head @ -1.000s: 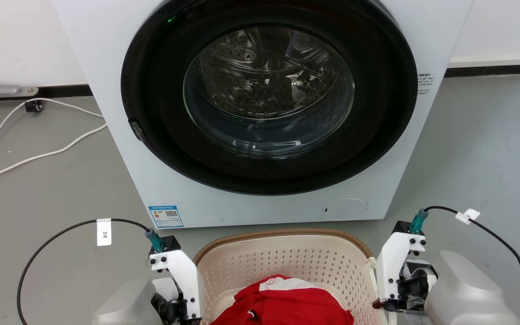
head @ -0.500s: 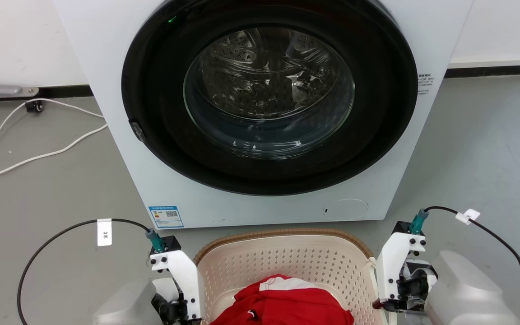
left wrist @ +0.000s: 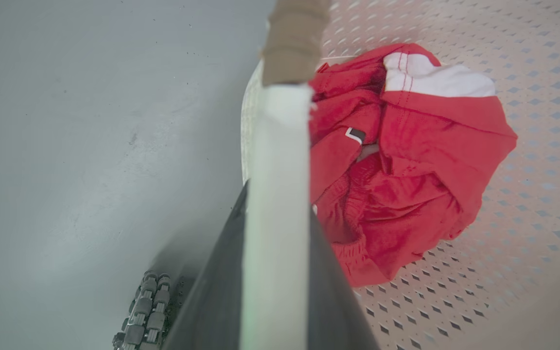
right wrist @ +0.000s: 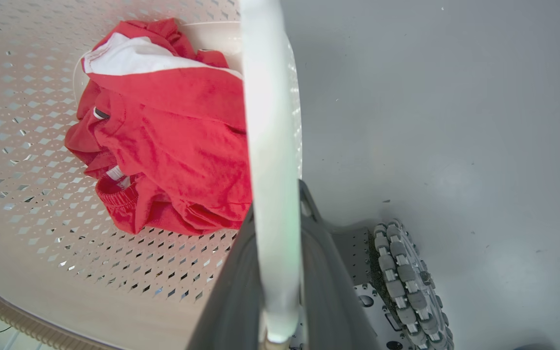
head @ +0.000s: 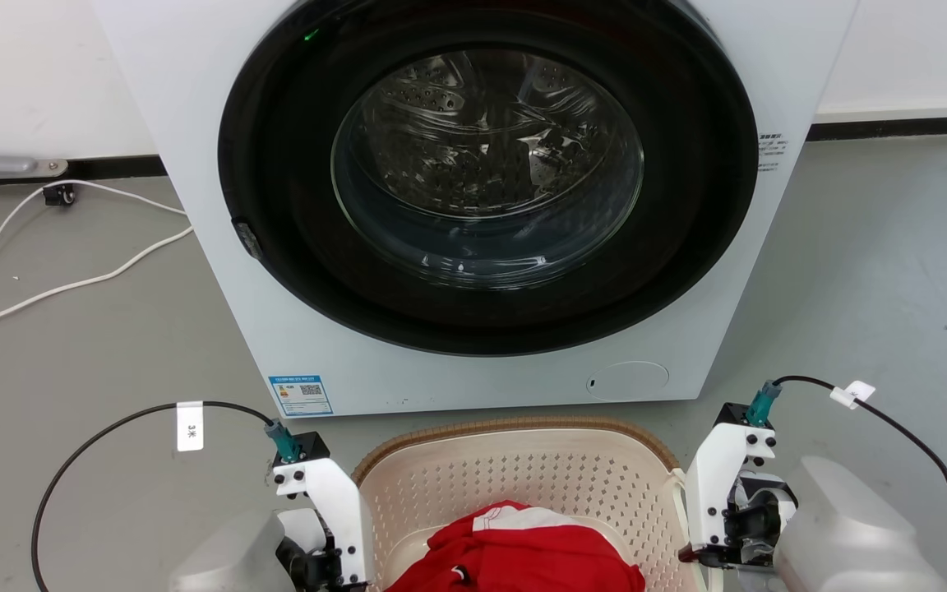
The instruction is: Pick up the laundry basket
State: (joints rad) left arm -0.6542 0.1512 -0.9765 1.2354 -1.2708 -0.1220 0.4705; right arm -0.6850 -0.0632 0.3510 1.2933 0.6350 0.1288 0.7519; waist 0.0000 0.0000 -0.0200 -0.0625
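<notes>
The cream perforated laundry basket point(head: 523, 473) with its brown woven rim stands at the bottom centre of the head view, just in front of the washer. A crumpled red and white garment point(head: 523, 551) lies in it. My left gripper point(left wrist: 277, 194) is shut on the basket's white left handle point(left wrist: 280, 136), whose strip runs between the two dark fingers. My right gripper point(right wrist: 277, 199) is shut the same way on the white right handle point(right wrist: 268, 97). In the head view both wrists flank the basket, the left gripper point(head: 334, 563) and the right gripper point(head: 720, 547) at its sides.
A white front-loading washer point(head: 194, 164) with its round dark door shut stands right behind the basket. White cables point(head: 71, 284) trail over the grey floor at the left. My base's roller wheels point(right wrist: 401, 282) sit near the basket's left and right sides.
The head view has shifted by a few pixels. Basket, garment and both grippers keep their places.
</notes>
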